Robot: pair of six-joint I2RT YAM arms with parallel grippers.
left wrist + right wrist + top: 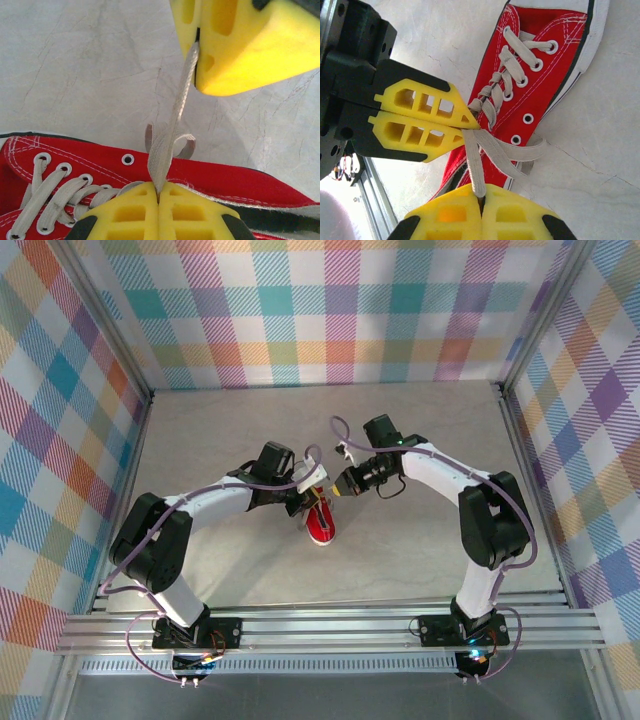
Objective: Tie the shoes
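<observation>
Red sneaker (322, 528) on bench (230, 430). Left tool (159, 195) clamps a lace (177, 110); right tool (481, 200) clamps apparently the same lace, taut between.

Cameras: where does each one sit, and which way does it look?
Top external: above and behind, looking down on the white left arm, right arm, grey table and small red canvas sneaker.
Left wrist: on the left arm, looking past its yellow left hand at the sneaker's side and whitish-grey lace.
Right wrist: on the right arm, looking past its yellow right hand along the sneaker's laced top.
Shared: both wrist views show both hands shut on one lace.
</observation>
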